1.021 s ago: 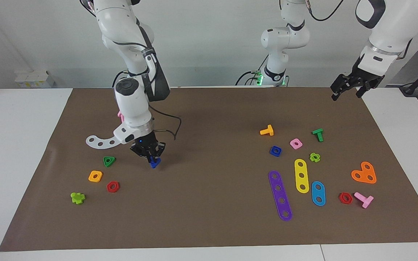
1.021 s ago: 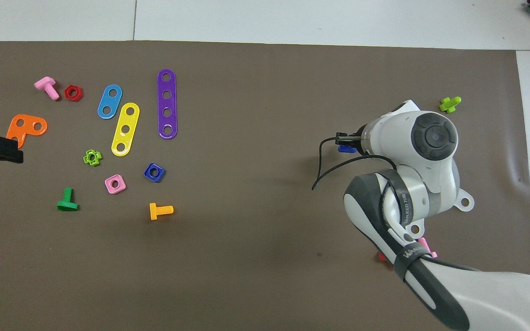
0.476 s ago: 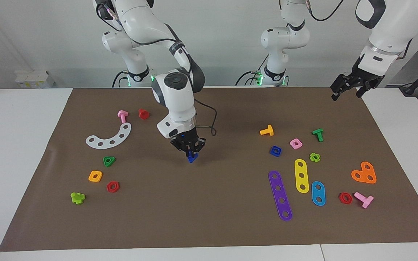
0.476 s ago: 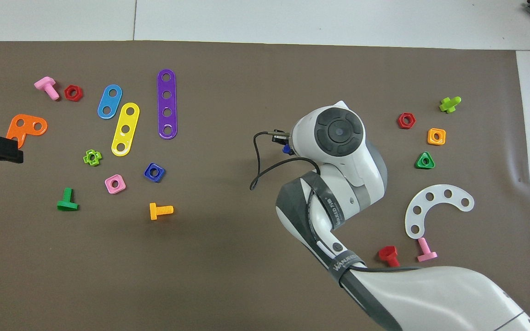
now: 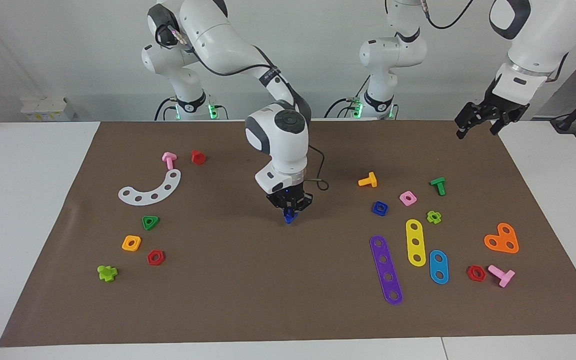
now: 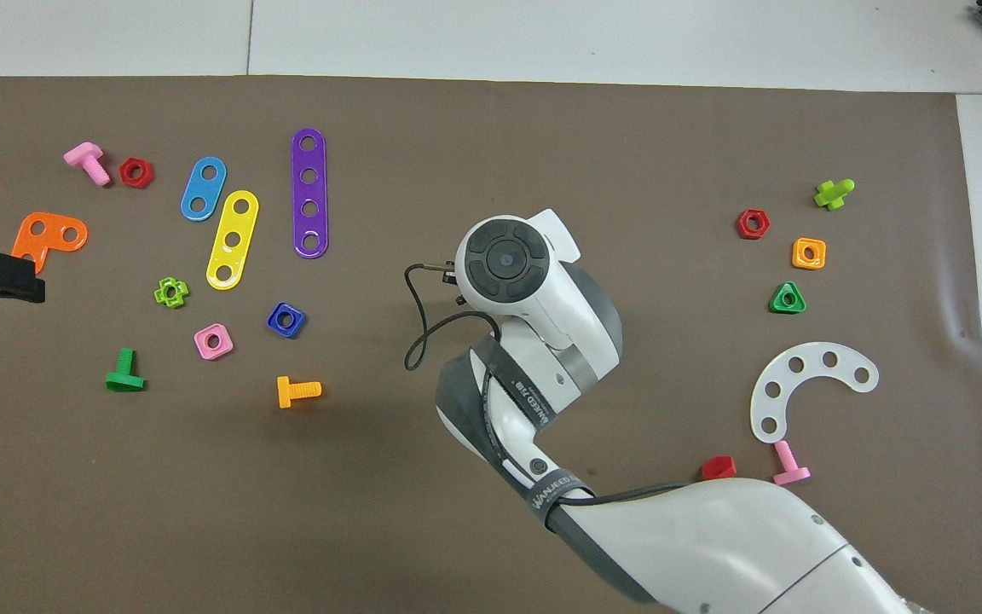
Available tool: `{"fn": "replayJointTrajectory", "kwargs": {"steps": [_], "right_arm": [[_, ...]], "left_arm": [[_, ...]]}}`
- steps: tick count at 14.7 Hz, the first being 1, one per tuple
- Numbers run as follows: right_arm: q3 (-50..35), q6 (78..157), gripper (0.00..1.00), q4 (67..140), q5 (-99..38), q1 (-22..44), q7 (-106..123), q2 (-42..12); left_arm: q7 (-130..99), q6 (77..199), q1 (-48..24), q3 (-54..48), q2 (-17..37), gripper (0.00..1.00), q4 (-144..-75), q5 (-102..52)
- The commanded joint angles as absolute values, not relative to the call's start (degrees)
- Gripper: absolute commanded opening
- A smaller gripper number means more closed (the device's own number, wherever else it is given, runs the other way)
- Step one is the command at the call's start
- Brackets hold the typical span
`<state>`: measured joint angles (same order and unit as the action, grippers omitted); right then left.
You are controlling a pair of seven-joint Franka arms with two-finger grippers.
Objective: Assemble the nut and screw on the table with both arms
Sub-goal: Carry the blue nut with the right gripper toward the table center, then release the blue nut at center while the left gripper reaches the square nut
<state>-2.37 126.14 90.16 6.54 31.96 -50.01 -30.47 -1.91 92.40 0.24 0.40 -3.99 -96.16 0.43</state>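
My right gripper (image 5: 288, 212) is shut on the dark-blue screw (image 5: 288, 217) and holds it just above the middle of the brown mat (image 5: 288, 290) on the white table (image 5: 28, 200). In the overhead view the right arm's wrist (image 6: 504, 260) hides that gripper and the screw. The dark-blue square nut (image 5: 379, 208) lies flat on the mat toward the left arm's end, beside a pink square nut (image 5: 407, 198); it also shows in the overhead view (image 6: 286, 320). My left gripper (image 5: 476, 132) waits open and empty, raised over the mat's edge at its own end.
An orange bolt (image 5: 368, 180), a green bolt (image 5: 438, 185), a light-green nut (image 5: 433, 217) and purple (image 5: 386, 270), yellow (image 5: 415, 242) and blue (image 5: 438, 266) strips lie around the nut. A white curved strip (image 5: 150, 190) and several nuts lie at the right arm's end.
My right gripper has carried the blue screw from near the green triangular nut toward the middle of the mat, closer to the blue nut. The left arm has not moved.
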Motion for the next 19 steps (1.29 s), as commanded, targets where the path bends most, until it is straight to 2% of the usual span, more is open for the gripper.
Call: {"fn": "replayJointTrajectory", "kwargs": {"steps": [1, 4, 5, 6, 8, 11, 16, 19], "right_arm": [[-2.37, 125.77, 0.0, 90.96, 7.82, 32.69, -51.5, -30.67], [-2.29, 125.86, 0.0, 92.9, 7.82, 33.4, -51.5, -30.24], [-2.29, 125.42, 0.15, 92.9, 7.82, 33.4, -51.42, -30.15], [-2.29, 124.72, 0.24, 93.07, 7.82, 33.49, -51.42, -29.89], [-2.37, 124.63, 0.98, 94.13, 7.82, 33.49, -51.59, -28.31], [-2.37, 124.63, 1.0, 96.32, 7.73, 31.83, -51.24, -23.75], [-2.46, 123.84, 1.0, 103.79, 6.68, 21.73, -41.24, -12.59], [-2.46, 119.98, 1.0, 104.77, 6.16, 14.97, -34.31, -7.14]], "left_arm": [[-2.64, 92.29, -0.62, 0.62, -4.48, 1.0, -96.59, 1.58], [-2.99, 92.63, -0.61, 0.62, -4.57, 1.0, -96.77, 1.58], [-2.9, 93.77, -0.44, 0.62, -4.66, 1.0, -97.12, 1.58], [-2.2, 94.65, -0.18, 0.53, -4.66, 1.0, -97.29, 1.58], [-2.72, 95.88, -0.88, 0.27, -5.62, 1.0, -100.36, 0.97], [-2.9, 98.95, -1.41, 0.09, -4.05, 1.0, -100.55, -4.37], [-2.99, 108.26, -6.67, 0.17, 7.36, 1.0, -100.02, -4.92], [-3.16, 113.98, -7.29, 0.09, 9.84, 1.0, -103.17, -4.92]]}}
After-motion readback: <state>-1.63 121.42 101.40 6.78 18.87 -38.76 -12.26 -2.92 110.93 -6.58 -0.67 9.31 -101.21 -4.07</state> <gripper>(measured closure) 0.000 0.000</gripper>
